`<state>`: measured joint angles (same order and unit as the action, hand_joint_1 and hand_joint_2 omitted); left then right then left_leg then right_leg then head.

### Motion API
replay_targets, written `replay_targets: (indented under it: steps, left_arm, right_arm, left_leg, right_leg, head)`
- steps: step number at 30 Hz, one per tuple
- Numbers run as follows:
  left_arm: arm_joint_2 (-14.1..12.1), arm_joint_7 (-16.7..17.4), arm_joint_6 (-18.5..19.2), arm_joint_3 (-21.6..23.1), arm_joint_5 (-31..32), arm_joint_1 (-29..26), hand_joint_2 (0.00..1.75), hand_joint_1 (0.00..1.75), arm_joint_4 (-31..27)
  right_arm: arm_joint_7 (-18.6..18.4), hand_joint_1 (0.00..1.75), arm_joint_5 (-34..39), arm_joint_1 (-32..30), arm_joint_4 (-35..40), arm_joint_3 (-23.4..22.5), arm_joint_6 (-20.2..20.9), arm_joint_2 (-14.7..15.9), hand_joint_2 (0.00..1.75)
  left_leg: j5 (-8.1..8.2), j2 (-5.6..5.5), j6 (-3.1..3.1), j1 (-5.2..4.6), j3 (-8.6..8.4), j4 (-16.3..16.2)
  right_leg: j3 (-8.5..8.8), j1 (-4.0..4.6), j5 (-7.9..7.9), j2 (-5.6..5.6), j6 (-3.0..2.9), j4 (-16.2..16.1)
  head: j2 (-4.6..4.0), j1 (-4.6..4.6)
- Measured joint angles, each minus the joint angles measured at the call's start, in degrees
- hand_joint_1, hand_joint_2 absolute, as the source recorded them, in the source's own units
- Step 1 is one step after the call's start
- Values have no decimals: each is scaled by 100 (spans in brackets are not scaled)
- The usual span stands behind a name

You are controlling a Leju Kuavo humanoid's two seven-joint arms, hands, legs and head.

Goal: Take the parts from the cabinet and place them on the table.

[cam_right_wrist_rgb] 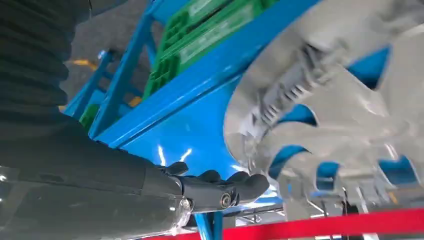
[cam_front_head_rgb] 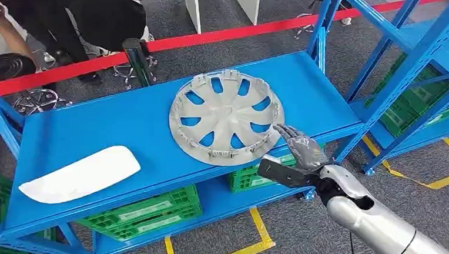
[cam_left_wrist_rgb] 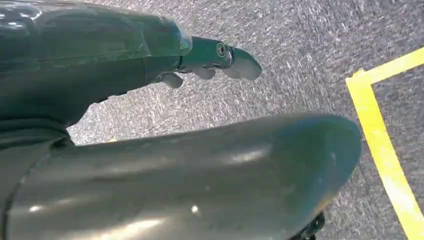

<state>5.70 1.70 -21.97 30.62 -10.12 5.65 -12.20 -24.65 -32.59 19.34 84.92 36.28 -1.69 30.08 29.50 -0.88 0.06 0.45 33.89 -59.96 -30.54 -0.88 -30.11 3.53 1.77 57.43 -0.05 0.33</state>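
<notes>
Reaching in from the lower right of the head view, the right hand (cam_front_head_rgb: 299, 147) is stretched forward on its silver arm, palm down, with its fingers extended and slightly apart, holding nothing; its fingertips lie just beside the near rim of the wheel cover (cam_front_head_rgb: 226, 116), and whether they touch it cannot be told. In the right wrist view the dark fingers (cam_right_wrist_rgb: 235, 186) point toward the cover's grey rim (cam_right_wrist_rgb: 280, 100), close over the blue surface. The wheel cover lies flat, inner side up with its clips showing, on the top of the blue table (cam_front_head_rgb: 93, 129), toward its right half. A white curved part (cam_front_head_rgb: 79, 174) lies well apart from it, near the table's left front edge. Green crates (cam_front_head_rgb: 151, 213) sit on the shelf below. The left hand (cam_left_wrist_rgb: 220, 57) hangs over grey carpet beside a yellow floor line (cam_left_wrist_rgb: 385, 155); its fingers look loosely extended with nothing in them.
</notes>
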Motion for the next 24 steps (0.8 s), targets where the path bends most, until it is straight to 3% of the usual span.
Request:
replay_targets:
  steps: [9,17,20,24]
  left_arm:
    - [52,101,44,142,50,-1,0,0,0]
    - [55,138,79,275,28,3,0,0,0]
    - [55,140,98,332,15,1,0,0,2]
    - [50,83,85,374,-92,-12,0,0,2]
  right_arm:
    - [37,0,-310,606,-800,260,202,-33,175]
    - [324,0,-566,1484,-1773,608,-11,-448,175]
    - [405,0,-544,1661,-2007,702,-260,-568,175]
    - [503,0,-181,1837,-2007,710,-984,-651,175]
  left_leg:
    - [0,61,0,0,2,1]
    - [1,116,0,0,-11,4]
    - [1,116,0,0,-13,4]
    - [1,116,0,-1,-12,4]
  right_leg:
    - [-1,1,1,15,0,3]
    - [-4,1,4,53,3,4]
    - [-4,1,5,54,2,5]
    - [-3,0,6,57,3,6]
  head:
    - [0,-4]
    - [-2,-2]
    - [0,-4]
    - [-2,-2]
